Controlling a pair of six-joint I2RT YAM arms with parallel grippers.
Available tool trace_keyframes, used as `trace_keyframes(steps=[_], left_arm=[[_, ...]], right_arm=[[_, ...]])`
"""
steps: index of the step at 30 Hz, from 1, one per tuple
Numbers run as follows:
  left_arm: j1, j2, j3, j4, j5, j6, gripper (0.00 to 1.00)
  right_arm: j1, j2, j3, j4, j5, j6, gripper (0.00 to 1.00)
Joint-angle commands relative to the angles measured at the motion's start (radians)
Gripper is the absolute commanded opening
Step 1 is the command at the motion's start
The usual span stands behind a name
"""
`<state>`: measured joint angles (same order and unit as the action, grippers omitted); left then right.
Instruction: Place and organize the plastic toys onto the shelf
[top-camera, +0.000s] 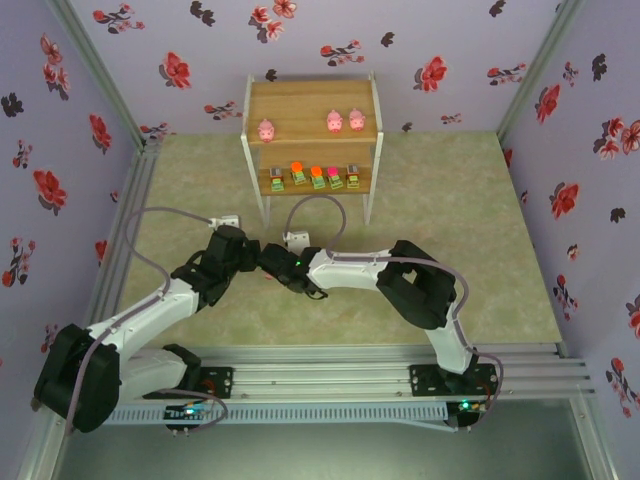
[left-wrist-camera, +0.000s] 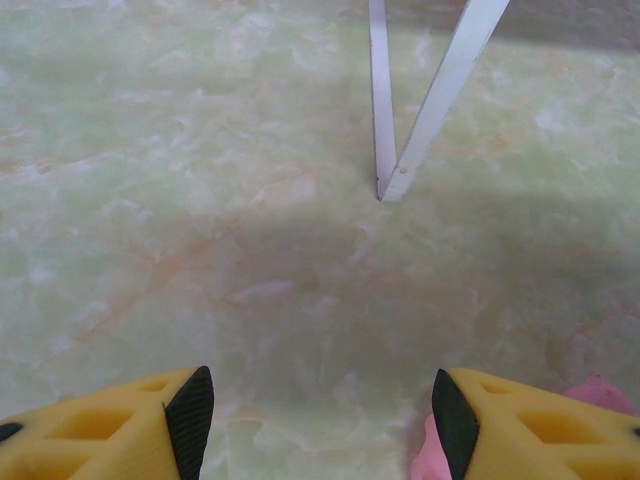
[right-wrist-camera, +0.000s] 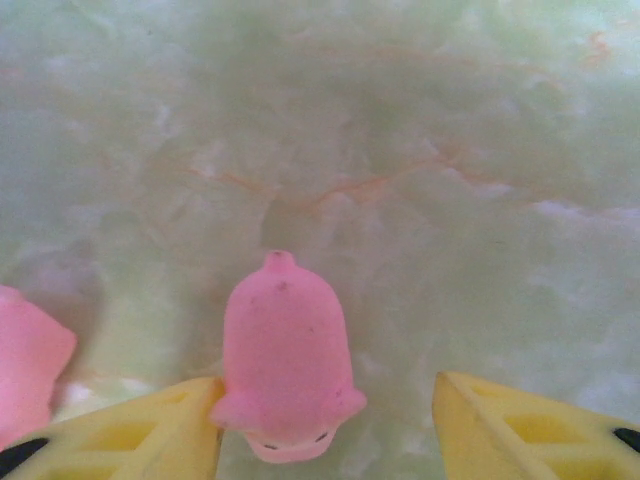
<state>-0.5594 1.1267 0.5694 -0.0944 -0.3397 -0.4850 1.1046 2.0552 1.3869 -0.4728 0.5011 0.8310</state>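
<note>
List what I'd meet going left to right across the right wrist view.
Edge pig → middle pig → claw finger at the picture's lower right. The other finger overlaps the edge pig, so it is left out.

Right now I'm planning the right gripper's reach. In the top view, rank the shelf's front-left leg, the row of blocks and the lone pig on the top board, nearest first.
From the right gripper:
1. The front-left leg, just ahead of it.
2. The row of blocks, on the lower board.
3. The lone pig, left side of the top board.
</note>
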Motion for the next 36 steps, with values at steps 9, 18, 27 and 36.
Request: trace_keyframes(steps=[9,18,27,36], left_arm=[[0.008,0.024,0.035,-0.009,0.001,-0.009,0.64],[0.01,0.045,0.041,-0.006,0.009,-0.009,0.64],[0.009,0.068,0.045,0.002,0.019,-0.009,0.64],[0.01,0.072,0.045,0.004,0.023,-0.01,0.64]], right_arm=[[-0.02,-0.023,0.019,0.018,-0.017,-0.052,0.39],[-0.043,-0.026,0.021,0.041,-0.066,-0.124,0.34],[-0.051,-0.001,0.044,0.039,-0.101,-0.155,0.28],[-0.052,0.011,0.048,0.031,-0.103,-0.154,0.25]])
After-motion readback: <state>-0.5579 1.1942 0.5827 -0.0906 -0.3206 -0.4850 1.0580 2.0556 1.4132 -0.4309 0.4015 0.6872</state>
